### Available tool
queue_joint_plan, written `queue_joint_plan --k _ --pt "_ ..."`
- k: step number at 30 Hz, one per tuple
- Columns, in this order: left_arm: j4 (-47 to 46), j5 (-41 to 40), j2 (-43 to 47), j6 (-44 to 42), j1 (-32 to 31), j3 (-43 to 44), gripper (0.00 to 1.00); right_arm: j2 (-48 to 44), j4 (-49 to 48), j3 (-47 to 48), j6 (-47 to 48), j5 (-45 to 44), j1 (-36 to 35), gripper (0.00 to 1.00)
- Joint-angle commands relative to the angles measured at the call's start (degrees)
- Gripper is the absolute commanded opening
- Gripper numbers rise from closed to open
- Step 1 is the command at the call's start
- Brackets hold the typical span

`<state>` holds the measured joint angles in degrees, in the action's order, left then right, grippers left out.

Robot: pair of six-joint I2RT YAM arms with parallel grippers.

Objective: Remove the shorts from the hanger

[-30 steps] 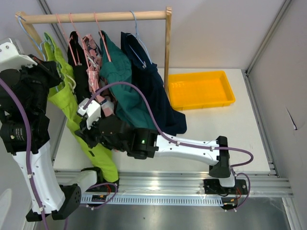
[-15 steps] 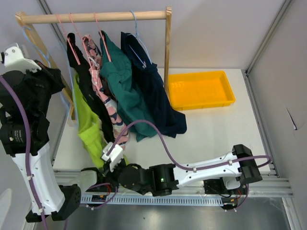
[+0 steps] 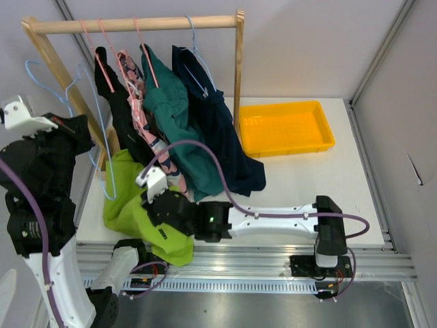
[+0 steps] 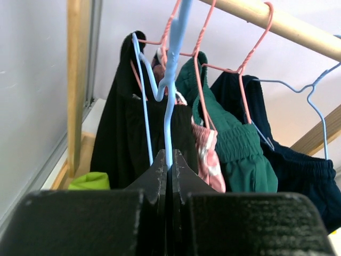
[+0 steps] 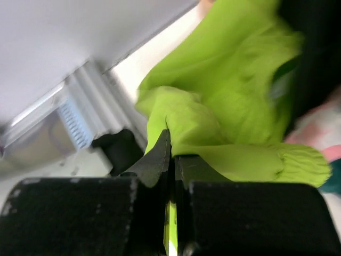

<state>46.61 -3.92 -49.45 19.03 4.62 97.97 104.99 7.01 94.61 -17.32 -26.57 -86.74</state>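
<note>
The lime green shorts (image 3: pixel 130 220) hang above the table's near left corner, off the hanger. My right gripper (image 3: pixel 151 216) is shut on their fabric; in the right wrist view the shorts (image 5: pixel 224 101) bunch around the closed jaws (image 5: pixel 172 145). My left gripper (image 3: pixel 83 130) is shut on the bare light blue wire hanger (image 3: pixel 97 147) and holds it left of the rack, clear of the rod. In the left wrist view the hanger (image 4: pixel 169 96) rises from the closed jaws (image 4: pixel 169 159), and a bit of the shorts (image 4: pixel 89 181) shows low on the left.
A wooden rack (image 3: pixel 136 24) holds black (image 3: pixel 116 116), pink patterned (image 3: pixel 140 113), teal (image 3: pixel 174 116) and navy (image 3: pixel 218 130) garments on hangers. A yellow tray (image 3: pixel 287 126) sits at the back right. The rack's left post (image 3: pixel 65 82) stands close to the hanger.
The shorts have slid off the blue hanger, pulled by my right gripper. The left gripper has moved the bare hanger only slightly.
</note>
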Motion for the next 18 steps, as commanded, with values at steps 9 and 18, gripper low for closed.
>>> queue_joint_plan --k 9,18 --pt "-4.07 -5.31 4.10 -0.75 -0.32 -6.56 0.00 -33.86 9.17 -8.50 8.68 -40.48 -5.98 0.00" --pt "-5.91 -6.01 6.56 -1.53 -0.32 -13.23 0.00 -36.36 -9.74 8.38 46.24 -36.74 4.51 0.00"
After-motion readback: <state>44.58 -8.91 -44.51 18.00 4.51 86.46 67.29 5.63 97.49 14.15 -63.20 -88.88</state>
